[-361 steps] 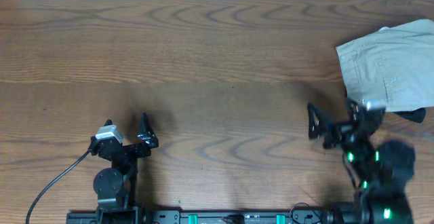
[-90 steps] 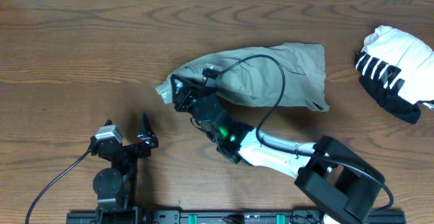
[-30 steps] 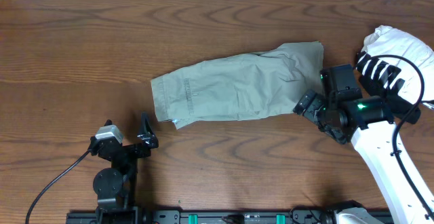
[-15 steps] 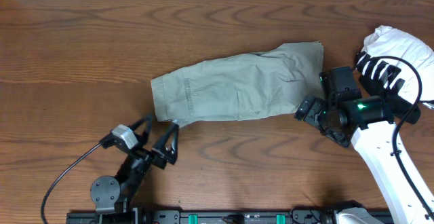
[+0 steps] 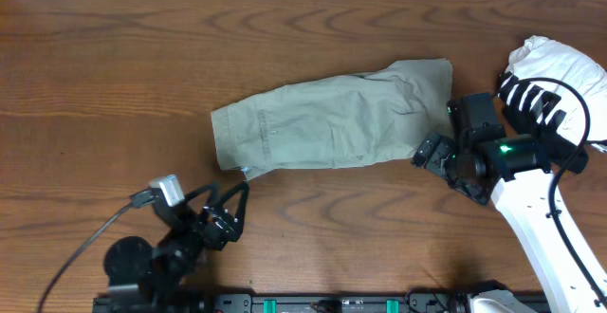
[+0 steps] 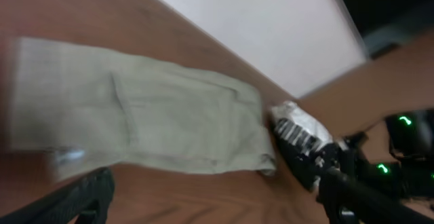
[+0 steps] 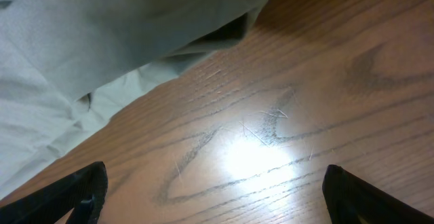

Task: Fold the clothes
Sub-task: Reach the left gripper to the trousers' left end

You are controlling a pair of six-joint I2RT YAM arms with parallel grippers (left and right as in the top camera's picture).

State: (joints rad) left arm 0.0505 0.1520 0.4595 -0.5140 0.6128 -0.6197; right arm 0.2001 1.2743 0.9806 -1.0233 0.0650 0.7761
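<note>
**Overhead and wrist views, one moment.** You see the trousers [image 5: 332,123] lying flat on the table [image 5: 114,57], about mid-depth and a little to the right of centre. They are light khaki-beige cloth, gathered into one long, roughly rectangular band. The left end is squared off and fairly smooth, with a line of stitching running across it just inside the edge. The right end is more creased, and its far corner comes to a point.

In the left wrist view, which is blurred, the trousers [image 6: 149,122] show a seamed rectangular panel on their upper face.

**Long axis.** It runs left to right across the table, tilted slightly so that the right end lies farther from the arm bases than the left end. The squared end points left. The creased end points right, toward a white garment with black stripes [image 5: 550,85] heaped at the table's right edge, apart from the trousers.

**Tools.** Your left tool [image 5: 228,213] hangs near the front of the table, just in front of the trousers' near left corner and not touching the cloth. Its jaws are spread wide and hold nothing.

Your right tool [image 5: 444,169] sits just beside the near right corner. In the right wrist view the trousers [image 7: 102,41] fill the upper left, and their folded edge casts a shadow on the wood. The two fingers [image 7: 81,193] stand far apart over bare table, released and clear of the cloth.
</note>
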